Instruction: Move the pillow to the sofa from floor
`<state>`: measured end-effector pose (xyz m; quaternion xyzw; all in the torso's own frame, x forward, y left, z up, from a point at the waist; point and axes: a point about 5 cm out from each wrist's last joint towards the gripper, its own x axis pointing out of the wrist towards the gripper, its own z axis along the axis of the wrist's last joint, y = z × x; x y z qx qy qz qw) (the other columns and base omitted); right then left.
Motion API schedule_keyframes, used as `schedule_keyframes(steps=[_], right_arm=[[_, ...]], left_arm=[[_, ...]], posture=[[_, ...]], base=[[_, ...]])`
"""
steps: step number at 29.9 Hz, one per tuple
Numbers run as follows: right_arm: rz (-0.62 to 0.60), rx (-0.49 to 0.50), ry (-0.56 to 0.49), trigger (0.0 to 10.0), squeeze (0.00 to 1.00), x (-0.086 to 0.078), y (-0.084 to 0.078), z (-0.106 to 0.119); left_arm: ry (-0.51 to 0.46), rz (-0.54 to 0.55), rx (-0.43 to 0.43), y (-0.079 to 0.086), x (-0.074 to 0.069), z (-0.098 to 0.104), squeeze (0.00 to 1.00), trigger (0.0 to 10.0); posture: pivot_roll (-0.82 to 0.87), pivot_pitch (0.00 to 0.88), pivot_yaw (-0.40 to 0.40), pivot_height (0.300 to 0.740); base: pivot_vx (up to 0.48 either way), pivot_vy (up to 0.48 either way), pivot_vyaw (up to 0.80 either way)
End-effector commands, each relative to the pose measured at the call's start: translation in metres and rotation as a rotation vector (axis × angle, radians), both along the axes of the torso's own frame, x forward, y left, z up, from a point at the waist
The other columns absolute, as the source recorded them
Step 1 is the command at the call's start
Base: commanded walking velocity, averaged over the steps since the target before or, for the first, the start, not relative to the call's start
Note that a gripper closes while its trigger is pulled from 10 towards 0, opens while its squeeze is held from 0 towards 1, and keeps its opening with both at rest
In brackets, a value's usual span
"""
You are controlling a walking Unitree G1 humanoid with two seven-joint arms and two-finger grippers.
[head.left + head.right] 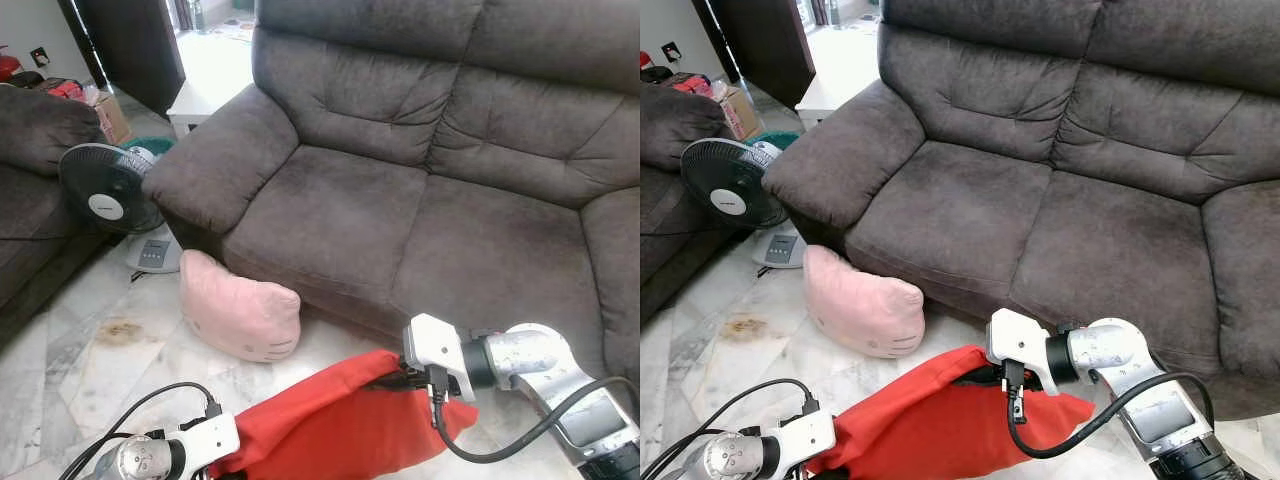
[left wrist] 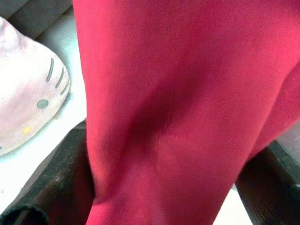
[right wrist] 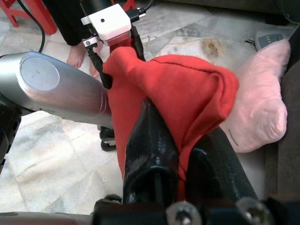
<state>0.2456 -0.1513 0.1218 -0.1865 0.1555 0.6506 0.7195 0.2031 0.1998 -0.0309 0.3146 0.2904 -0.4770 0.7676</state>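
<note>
carry step: red pillow (image 1: 330,420) held off the floor (image 1: 90,370) between both arms, left claw (image 2: 154,206) and right claw (image 3: 185,154) each pinching an end, just before the sofa (image 1: 420,220); next move calls for lifting it onto the seat.

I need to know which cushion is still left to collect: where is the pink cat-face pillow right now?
The pink pillow lies on the marble floor against the sofa's front, below its left armrest, beside the standing fan.
</note>
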Motion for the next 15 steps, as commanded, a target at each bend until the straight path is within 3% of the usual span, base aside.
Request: schedule_keyframes(steps=[1, 15], right_arm=[[0.037, 0.068, -0.096, 10.0, 0.0, 0.0019, 0.0049, 0.0248], [0.036, 0.063, -0.095, 10.0, 0.0, 0.0031, 0.0052, 0.0238]], left_arm=[[0.026, -0.002, 0.03, 0.0059, -0.0055, -0.0043, 0.0, 0.0], [0.051, -0.015, 0.079, 0.0124, -0.0116, -0.0111, 0.0, 0.0]], posture=[[0.15, 0.077, -0.045, 0.74], [0.16, 0.08, -0.048, 0.74]], base=[[0.0, 0.0, 0.0], [0.0, 0.0, 0.0]])
